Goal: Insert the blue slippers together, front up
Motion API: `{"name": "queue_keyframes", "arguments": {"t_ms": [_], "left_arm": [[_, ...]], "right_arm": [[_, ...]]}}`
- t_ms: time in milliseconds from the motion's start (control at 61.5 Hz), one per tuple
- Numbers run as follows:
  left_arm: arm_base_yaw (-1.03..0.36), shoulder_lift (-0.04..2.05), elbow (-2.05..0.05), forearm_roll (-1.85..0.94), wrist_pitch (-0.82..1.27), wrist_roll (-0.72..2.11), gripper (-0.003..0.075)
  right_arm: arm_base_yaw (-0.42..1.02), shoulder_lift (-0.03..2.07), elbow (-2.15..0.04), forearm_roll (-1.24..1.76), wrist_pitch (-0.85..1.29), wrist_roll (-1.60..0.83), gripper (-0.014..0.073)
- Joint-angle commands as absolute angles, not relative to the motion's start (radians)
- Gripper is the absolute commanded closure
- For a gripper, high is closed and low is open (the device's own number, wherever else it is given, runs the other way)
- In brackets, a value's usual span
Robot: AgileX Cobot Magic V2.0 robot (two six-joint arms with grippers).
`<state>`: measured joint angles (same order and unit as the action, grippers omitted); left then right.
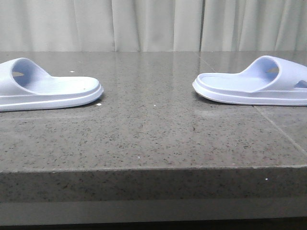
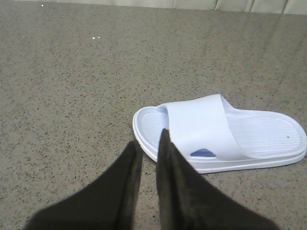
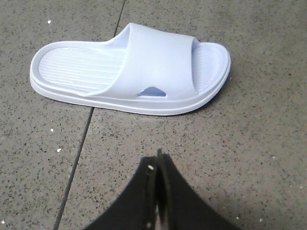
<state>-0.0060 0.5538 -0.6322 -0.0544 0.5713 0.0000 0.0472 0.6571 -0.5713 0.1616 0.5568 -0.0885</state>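
Observation:
Two pale blue slippers lie sole-down on the grey stone table, far apart. The left slipper (image 1: 48, 91) and the right slipper (image 1: 254, 88) have their heel ends toward the middle. Neither gripper shows in the front view. In the left wrist view my left gripper (image 2: 149, 146) is empty, with a narrow gap between its dark fingers. It hovers at the toe end of the left slipper (image 2: 225, 132). In the right wrist view my right gripper (image 3: 158, 158) is shut and empty, a short way from the side of the right slipper (image 3: 129, 72).
The table's front edge (image 1: 153, 170) runs across the front view. A pale curtain (image 1: 153, 24) hangs behind the table. A thin dark seam (image 3: 81, 143) crosses the tabletop under the right slipper.

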Motion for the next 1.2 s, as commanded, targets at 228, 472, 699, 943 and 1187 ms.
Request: {"name": "queue_keyframes", "arguments": {"t_ms": [228, 472, 699, 943, 1187], "left_arm": [[-0.006, 0.564, -0.666, -0.056, 0.499, 0.000, 0.0240], [-0.006, 0.564, -0.669, -0.054, 0.518, 0.000, 0.0240], [-0.006, 0.617, -0.751, 0.063, 0.697, 0.000, 0.0240], [-0.006, 0.806, -0.884, 0.099, 0.911, -0.013, 0.0240], [0.102, 1.045, -1.008, -0.015, 0.970, 0.036, 0.0240]], "right_arm": [[0.042, 0.661, -0.603, 0.168, 0.518, -0.096, 0.0245], [0.042, 0.661, -0.603, 0.169, 0.519, -0.096, 0.0246], [0.042, 0.661, -0.603, 0.169, 0.519, -0.096, 0.0246], [0.042, 0.661, -0.603, 0.169, 0.519, -0.096, 0.0246], [0.042, 0.661, -0.603, 0.169, 0.519, -0.096, 0.0246]]}}
